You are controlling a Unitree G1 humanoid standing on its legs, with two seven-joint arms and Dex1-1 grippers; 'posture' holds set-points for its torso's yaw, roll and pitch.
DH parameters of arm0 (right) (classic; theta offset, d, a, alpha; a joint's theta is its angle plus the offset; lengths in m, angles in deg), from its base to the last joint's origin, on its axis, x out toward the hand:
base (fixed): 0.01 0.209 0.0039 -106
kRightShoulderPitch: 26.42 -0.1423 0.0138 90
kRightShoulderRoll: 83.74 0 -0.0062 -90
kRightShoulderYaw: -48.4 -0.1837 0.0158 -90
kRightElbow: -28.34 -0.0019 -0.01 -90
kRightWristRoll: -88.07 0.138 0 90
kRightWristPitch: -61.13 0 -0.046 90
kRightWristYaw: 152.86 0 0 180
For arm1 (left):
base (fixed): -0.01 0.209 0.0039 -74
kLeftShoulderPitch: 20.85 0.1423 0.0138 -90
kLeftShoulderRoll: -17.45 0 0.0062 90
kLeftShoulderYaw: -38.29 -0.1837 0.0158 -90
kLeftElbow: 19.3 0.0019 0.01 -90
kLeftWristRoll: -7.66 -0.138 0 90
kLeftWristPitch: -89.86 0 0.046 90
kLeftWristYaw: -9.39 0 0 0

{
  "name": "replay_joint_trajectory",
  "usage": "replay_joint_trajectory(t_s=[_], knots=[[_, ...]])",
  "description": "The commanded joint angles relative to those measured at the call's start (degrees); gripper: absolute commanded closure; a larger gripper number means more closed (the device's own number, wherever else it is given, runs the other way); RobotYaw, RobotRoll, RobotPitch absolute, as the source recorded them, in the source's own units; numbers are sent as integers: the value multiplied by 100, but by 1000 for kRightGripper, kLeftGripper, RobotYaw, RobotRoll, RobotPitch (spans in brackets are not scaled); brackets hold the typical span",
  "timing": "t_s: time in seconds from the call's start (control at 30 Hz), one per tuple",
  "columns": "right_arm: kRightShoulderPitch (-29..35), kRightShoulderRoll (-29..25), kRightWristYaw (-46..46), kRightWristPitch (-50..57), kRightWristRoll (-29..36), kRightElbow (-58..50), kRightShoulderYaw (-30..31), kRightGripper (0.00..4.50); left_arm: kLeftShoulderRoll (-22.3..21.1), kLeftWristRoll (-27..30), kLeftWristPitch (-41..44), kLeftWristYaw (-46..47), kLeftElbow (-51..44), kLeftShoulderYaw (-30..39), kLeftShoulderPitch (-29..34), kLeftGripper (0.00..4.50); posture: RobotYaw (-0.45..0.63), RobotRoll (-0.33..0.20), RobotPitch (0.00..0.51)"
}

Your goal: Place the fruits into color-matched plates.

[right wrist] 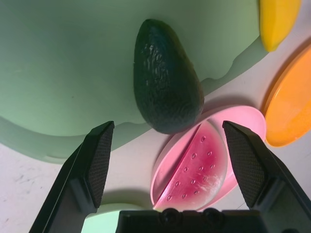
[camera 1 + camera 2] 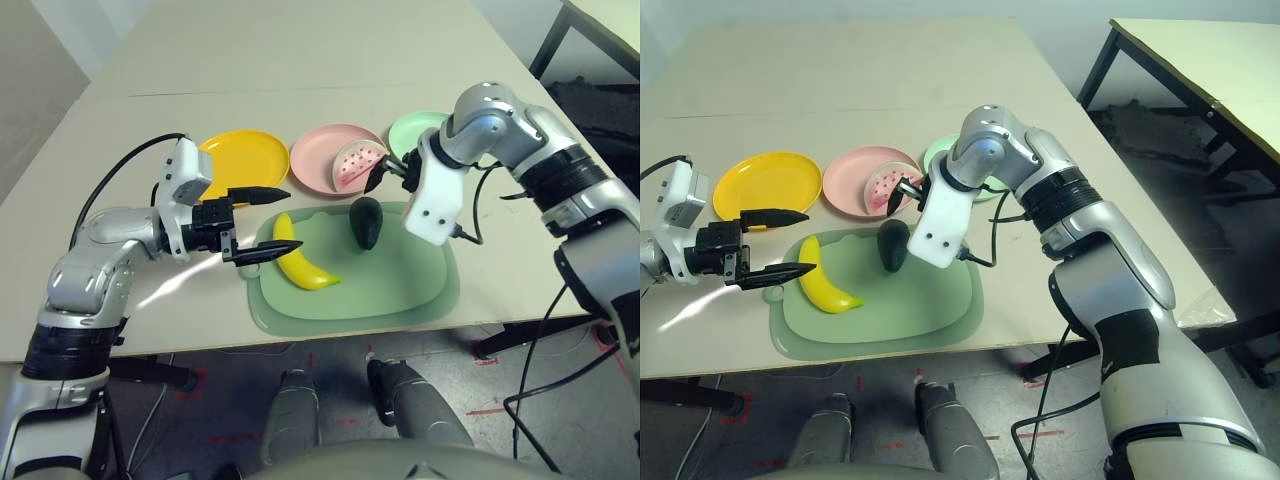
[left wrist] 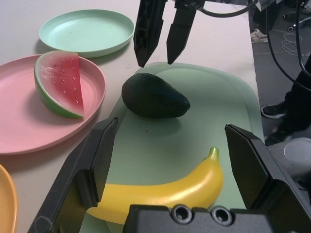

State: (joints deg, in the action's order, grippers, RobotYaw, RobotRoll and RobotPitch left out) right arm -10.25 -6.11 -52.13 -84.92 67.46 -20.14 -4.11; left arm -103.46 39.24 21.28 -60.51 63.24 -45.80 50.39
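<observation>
While sorting is part done, each item sits as follows.
Left gripper (image 2: 262,222): fingers spread, grasping nothing, aimed sideways at the banana, probably to take it.
Yellow plate (image 2: 240,155): bare, awaiting the banana.
Banana (image 2: 300,262): lying on the green mat (image 2: 400,290).
Pink plate (image 2: 318,158): holds the watermelon wedge (image 2: 358,165), already colour-matched.
Avocado (image 2: 367,221): on the mat, unplaced.
Right gripper (image 2: 392,172): fingers released, empty, tilted down above the avocado.
Mint plate (image 2: 412,130): vacant, likely the avocado's destination.

A beige table (image 2: 840,80) stands on a grey floor (image 2: 1160,150); a second table (image 2: 1200,60) stands nearby.
</observation>
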Motion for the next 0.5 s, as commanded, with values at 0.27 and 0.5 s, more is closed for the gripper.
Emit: replay_joint_trajectory(t_s=[0.27, 0.5], knots=[[90, 275, 274, -99, -301, 279, 243, 25, -43, -58, -51, 65, -128, 10, 163, 0, 0, 0, 171], [-49, 495, 662, -104, -631, 618, 292, 25, -38, -59, -79, 75, -162, 1, 231, 0, 6, 0, 169]])
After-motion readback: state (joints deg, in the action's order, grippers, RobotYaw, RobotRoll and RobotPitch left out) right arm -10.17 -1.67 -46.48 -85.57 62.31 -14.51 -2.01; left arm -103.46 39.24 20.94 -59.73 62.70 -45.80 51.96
